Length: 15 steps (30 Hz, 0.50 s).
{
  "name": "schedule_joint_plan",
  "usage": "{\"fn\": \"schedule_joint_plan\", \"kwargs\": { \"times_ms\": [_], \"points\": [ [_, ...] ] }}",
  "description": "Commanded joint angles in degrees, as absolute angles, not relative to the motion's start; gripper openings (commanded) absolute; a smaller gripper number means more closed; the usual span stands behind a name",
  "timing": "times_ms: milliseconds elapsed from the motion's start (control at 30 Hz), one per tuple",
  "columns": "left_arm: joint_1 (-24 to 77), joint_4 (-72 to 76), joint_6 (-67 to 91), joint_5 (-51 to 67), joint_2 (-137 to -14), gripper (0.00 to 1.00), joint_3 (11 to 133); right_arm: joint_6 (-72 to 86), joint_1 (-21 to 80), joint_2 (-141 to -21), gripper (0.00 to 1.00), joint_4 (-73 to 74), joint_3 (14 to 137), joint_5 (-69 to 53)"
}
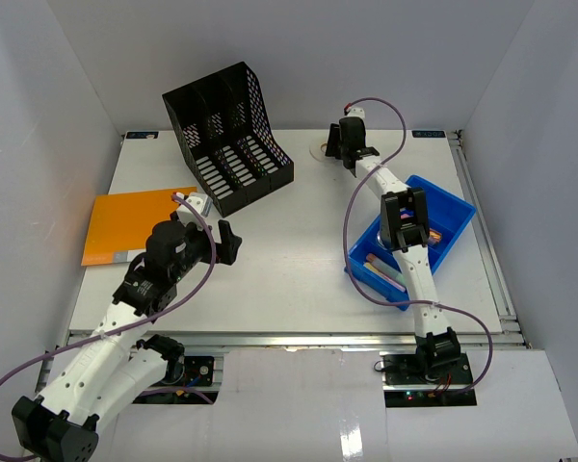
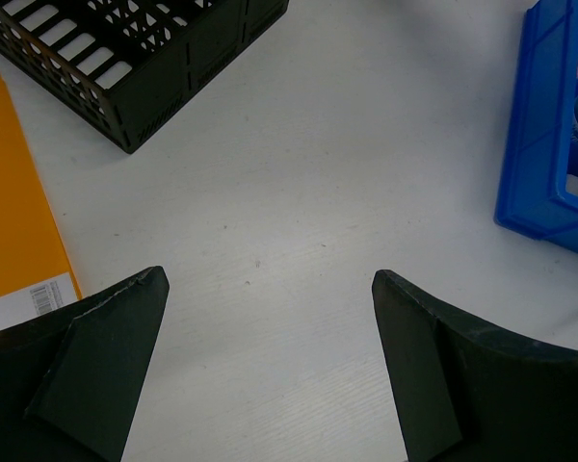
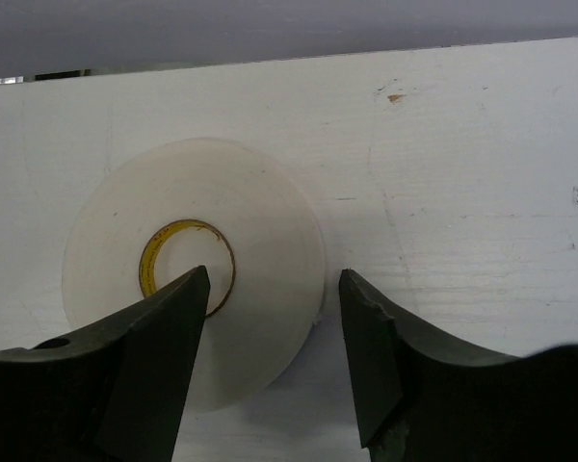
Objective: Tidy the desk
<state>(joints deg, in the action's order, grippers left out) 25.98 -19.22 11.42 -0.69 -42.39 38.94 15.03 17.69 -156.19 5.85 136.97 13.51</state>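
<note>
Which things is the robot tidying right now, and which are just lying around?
In the job now: the tape roll, the right gripper straddling its wall, the desk.
Just lying about for now: the orange folder, the black file rack, the blue bin, the left gripper hovering open.

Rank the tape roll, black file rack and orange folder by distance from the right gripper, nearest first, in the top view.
1. tape roll, at the right gripper
2. black file rack, to its left
3. orange folder, far left
</note>
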Motion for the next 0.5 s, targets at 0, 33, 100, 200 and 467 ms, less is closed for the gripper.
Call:
{"fn": "schedule_joint_plan", "kwargs": {
  "times_ms": [0, 33, 100, 200, 467],
  "points": [
    [25.66, -18.46, 10.90, -1.05, -42.19, 0.98, 38.67, 14.15, 17.66, -156.27, 0.58, 3.52, 138.16, 13.27],
    [25.66, -18.54, 10.98, -1.05, -42.10, 0.98, 38.67, 13.98, 17.58, -156.00, 0.56, 3.61, 137.62, 12.81],
    [25.66, -18.46, 10.89, -1.05, -41.87, 0.98, 38.58, 13.96, 17.48, -155.03, 0.52, 4.31, 135.94, 10.92],
    [25.66, -18.48, 10.81, -1.04, -41.41, 0.98, 38.60, 13.77, 17.30, -153.77, 0.47, 5.58, 134.18, 8.90],
    [25.66, -18.37, 10.72, -0.41, -40.31, 0.98, 38.67, 11.04, 17.33, -147.94, 0.40, 11.51, 126.91, 1.20]
  ]
}}
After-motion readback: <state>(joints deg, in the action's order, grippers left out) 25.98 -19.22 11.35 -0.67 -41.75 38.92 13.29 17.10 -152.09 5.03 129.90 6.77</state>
